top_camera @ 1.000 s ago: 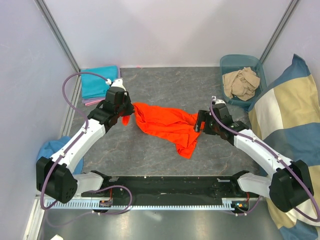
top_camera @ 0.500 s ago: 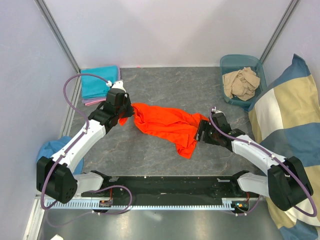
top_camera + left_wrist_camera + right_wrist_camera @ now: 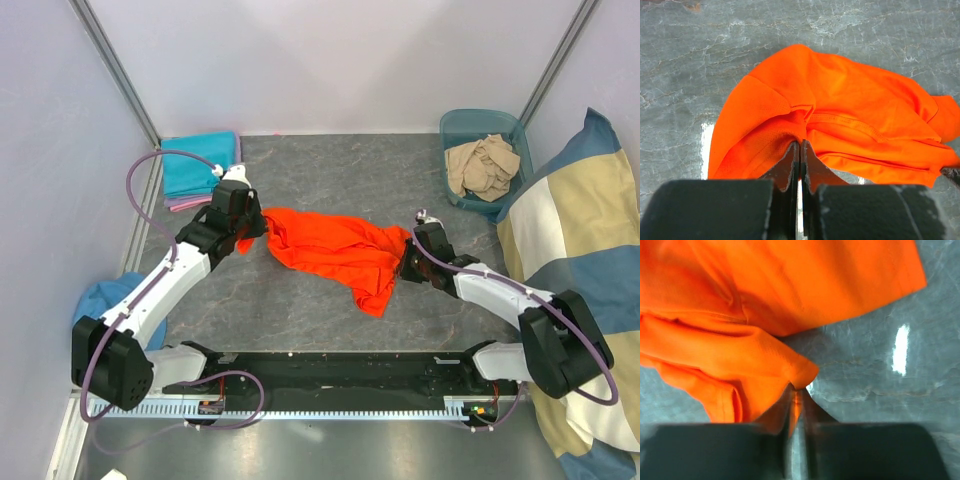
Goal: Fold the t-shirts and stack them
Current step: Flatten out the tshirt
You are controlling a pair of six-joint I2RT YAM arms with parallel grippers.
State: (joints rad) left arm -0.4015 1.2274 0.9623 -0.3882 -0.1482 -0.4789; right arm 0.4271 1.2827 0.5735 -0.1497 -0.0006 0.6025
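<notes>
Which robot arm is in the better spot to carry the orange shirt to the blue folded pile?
Probably left. The left gripper is shut on the crumpled bright orange cloth t-shirt near the folded teal cloth pile. The right gripper pinches the shirt's opposite end, farther away.

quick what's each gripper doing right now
left gripper: closed, pinching the orange t-shirt
right gripper: closed on an edge of the same orange t-shirt

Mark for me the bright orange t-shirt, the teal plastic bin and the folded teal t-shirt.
Bright orange cloth t-shirt [image 3: 325,245]: top external view, middle of its crumpled body.
Teal plastic bin [image 3: 480,113]: top external view, its back rim.
Folded teal cloth t-shirt [image 3: 190,168]: top external view, its top face.
</notes>
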